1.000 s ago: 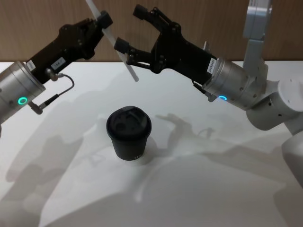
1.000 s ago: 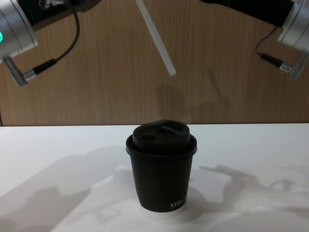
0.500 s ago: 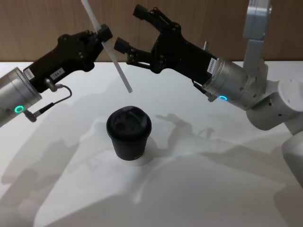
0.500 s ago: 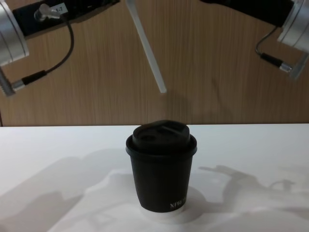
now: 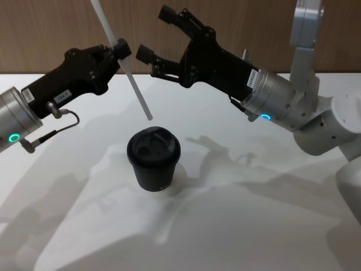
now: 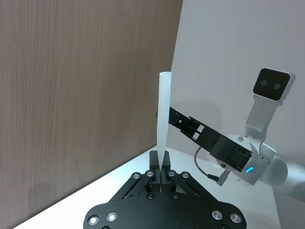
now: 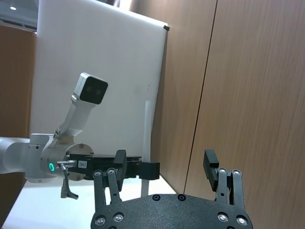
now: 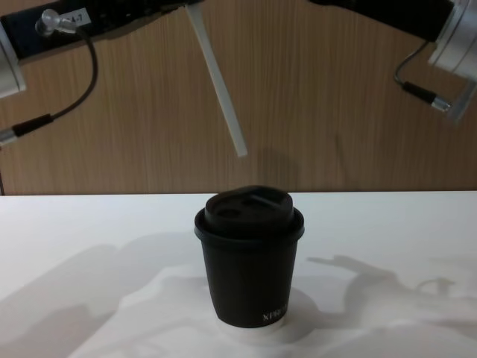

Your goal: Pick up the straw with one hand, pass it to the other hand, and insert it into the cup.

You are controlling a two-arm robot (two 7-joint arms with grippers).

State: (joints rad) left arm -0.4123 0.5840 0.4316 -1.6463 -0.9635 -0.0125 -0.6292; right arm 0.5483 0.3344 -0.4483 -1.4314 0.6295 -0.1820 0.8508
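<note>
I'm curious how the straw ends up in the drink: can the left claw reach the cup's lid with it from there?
Probably yes. The left claw holds the straw tilted, its lower end above the cup, with open air between. The right claw hangs open, off to the side.

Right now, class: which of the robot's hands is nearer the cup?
Left. The left hand, holding the straw, hangs up and left of the cup; the open right hand sits higher behind it.

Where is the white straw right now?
The straw is pinched in the left hand, slanting down in the air, its lower end just above and left of the cup.
</note>
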